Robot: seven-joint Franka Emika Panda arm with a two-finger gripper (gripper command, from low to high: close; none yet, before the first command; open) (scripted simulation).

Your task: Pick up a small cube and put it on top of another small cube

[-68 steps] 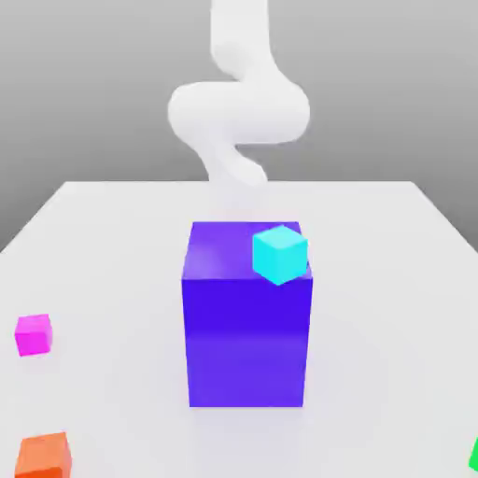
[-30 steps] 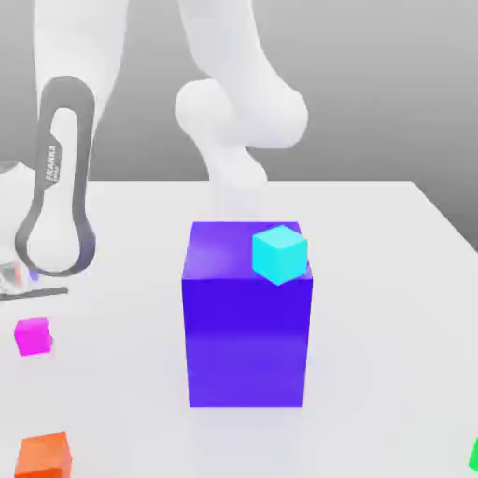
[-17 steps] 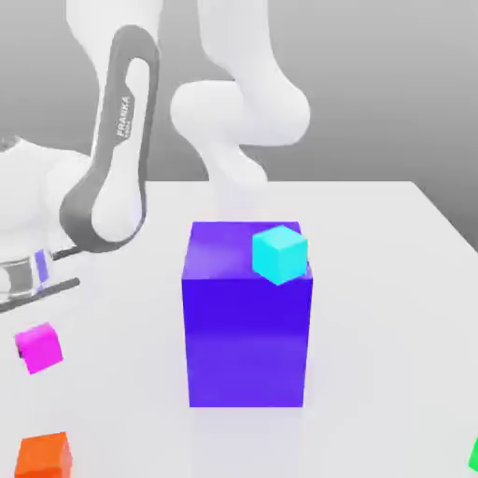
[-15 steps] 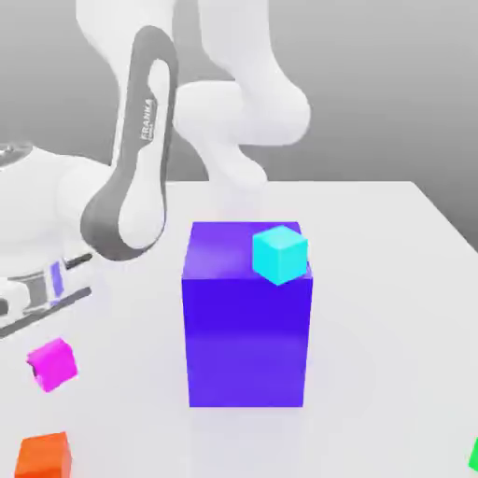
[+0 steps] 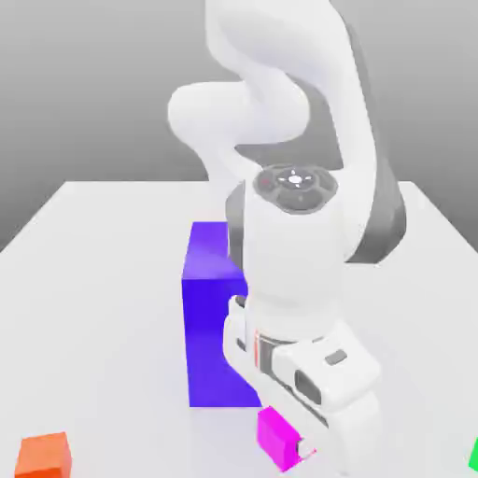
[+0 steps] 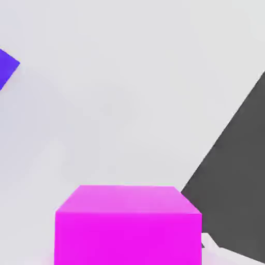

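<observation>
Small magenta cube: the small magenta cube (image 5: 277,438) is in the gripper's hold, tilted, in front of the big block's lower corner on the exterior view's right; in the hand view it is close to the camera, one face and a paler, narrower face showing.
Gripper jaws: the gripper (image 5: 299,448) is closed on the small magenta cube, its jaws only as far apart as the cube makes them; a pale fingertip shows against the cube's side.
Orange cube: the orange cube (image 5: 43,456) sits on the table near the exterior view's left edge, well apart from the held cube.
Green object: a sliver of a green object (image 5: 474,456) lies at the exterior view's right edge.
Robot arm: the white arm (image 5: 294,252) reaches down in front of the block, its hand slanted and covering part of it.
Violet-blue block: the big violet-blue block (image 5: 213,336) stands upright behind the hand.
Table: the white table (image 5: 103,289) extends behind the block; beyond its far edge is a grey background.
</observation>
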